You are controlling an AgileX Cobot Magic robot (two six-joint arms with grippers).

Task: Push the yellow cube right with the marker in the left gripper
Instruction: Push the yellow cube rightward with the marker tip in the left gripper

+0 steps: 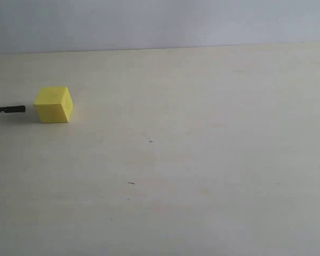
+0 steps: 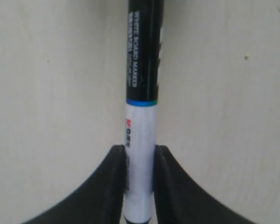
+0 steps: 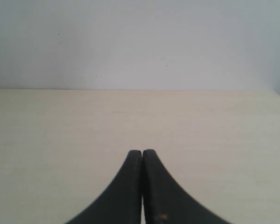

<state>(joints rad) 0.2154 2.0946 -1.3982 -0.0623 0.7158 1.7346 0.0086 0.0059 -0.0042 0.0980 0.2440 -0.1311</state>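
One pale tabletop (image 1: 202, 160) spreads below. The left gripper (image 2: 139, 156) pinches the marker (image 2: 141, 126) by its white barrel; the right gripper (image 3: 142, 156) is pressed together. The yellow cube (image 1: 54, 105) sits near the far left corner, with the marker's black tip just beside it, apart.

At the left of the frame, the yellow cube (image 1: 53, 105) is set just right of the marker (image 1: 8, 110) tip, with a narrow gap between them. Open tabletop (image 1: 202, 160) is offered from the cube to the right edge, bounded above by the wall (image 1: 160, 21).
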